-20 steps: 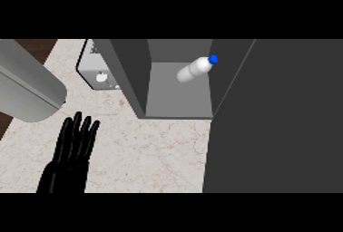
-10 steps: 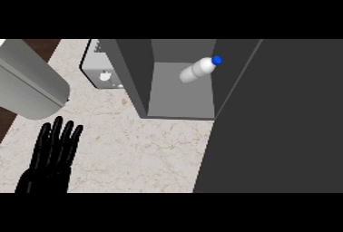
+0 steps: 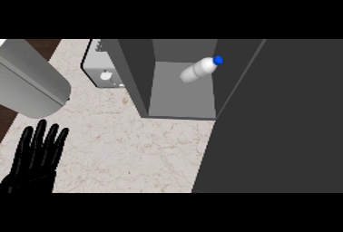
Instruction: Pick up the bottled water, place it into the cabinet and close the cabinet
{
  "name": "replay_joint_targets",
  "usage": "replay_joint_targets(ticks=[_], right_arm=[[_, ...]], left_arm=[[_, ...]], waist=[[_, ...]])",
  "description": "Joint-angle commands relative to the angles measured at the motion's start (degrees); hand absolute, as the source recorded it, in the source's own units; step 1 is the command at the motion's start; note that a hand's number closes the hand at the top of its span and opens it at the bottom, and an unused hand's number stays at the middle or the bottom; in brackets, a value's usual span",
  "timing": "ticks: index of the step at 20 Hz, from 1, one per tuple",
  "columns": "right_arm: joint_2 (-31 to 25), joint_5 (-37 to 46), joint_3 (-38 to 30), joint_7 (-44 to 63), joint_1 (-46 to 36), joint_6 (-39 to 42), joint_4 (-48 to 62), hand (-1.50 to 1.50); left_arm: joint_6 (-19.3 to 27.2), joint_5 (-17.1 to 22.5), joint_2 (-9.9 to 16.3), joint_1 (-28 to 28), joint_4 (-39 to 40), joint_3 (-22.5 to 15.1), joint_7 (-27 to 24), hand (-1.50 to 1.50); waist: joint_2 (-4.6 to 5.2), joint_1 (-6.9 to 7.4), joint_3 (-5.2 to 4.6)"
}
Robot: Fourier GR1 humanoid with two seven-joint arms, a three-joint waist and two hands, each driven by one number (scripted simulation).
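Inside the cabinet: the bottled water (image 3: 198,70) lies tilted on the grey floor of the cabinet (image 3: 181,97), its blue cap toward the right wall.
Cabinet door: the dark door (image 3: 275,118) stands open and fills the right side of the view.
Left hand: the left hand (image 3: 33,161) is at the lower left over the counter (image 3: 134,149), fingers straight and a little apart, holding nothing.
Behind: a small grey appliance (image 3: 100,68) stands just left of the cabinet.

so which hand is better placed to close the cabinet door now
Probably the right hand, hidden behind the door: the door is already swinging closed while the left hand draws away, open, low left over the counter. The bottled water already lies in the cabinet; the right hand shows nowhere.
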Motion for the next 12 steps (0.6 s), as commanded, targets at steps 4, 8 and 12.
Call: replay_joint_targets(ticks=[4, 8, 12], right_arm=[[7.7, 4.8, 5.7, 3.4, -7.9, -9.2, 4.9, 1.50], [7.7, 3.2, 4.4, 3.6, -9.6, -8.2, 6.3, 1.50], [7.7, 2.5, 3.7, 3.8, -10.2, -7.4, 5.5, 1.50]], left_arm=[[-3.0, 1.2, 1.6, 2.4, -0.5, 1.7, -1.1, -1.50], [-4.0, 1.2, 1.7, 1.9, -0.6, 1.5, -1.2, -1.50], [-5.4, 2.6, 2.8, 2.1, -0.2, 3.1, -0.8, -1.50]], waist=[[0.22, 1.24, -0.10], [0.66, 1.84, -0.13], [0.74, 2.12, -0.22]])
